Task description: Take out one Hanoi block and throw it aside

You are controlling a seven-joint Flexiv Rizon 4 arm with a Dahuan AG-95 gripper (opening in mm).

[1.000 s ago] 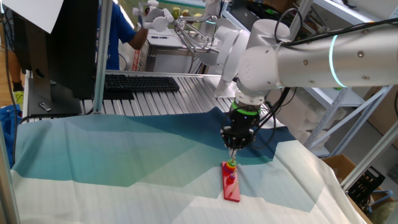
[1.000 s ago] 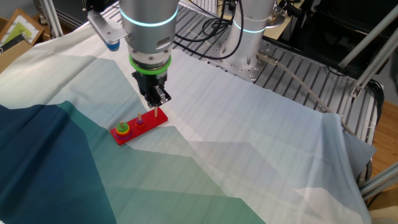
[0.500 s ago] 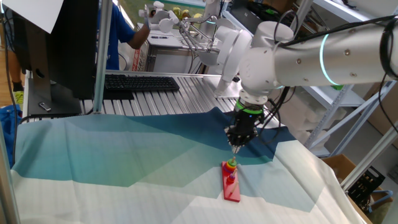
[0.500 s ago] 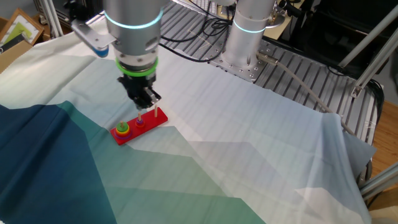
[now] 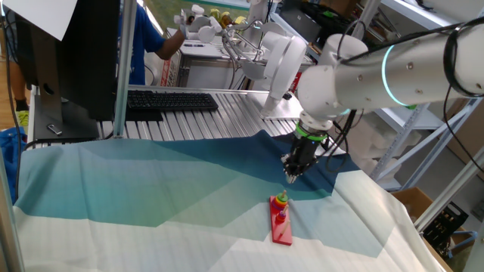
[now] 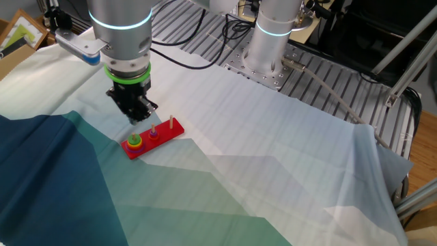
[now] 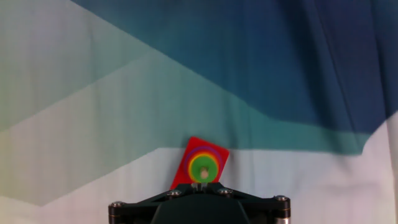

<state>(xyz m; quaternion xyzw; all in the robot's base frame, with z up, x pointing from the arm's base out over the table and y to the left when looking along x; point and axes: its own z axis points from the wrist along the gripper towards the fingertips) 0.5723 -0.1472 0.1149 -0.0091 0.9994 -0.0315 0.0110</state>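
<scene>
The green Hanoi block tops a small stack of rings, above the yellow ring, on the end peg of the red base board. It also shows in one fixed view and in the other fixed view. The middle peg holds a small piece and the far peg is bare. My gripper hangs a little above and just beyond the stack end of the board, not touching it. Its fingertips stand close together and hold nothing. It also shows in one fixed view.
A blue, teal and white cloth covers the table. A keyboard and a monitor stand at the back left on the slatted metal top. The arm's base column stands behind. A person in blue is at the back.
My gripper has moved along the board from above the bare far peg to the stack end. The board and rings have not moved.
</scene>
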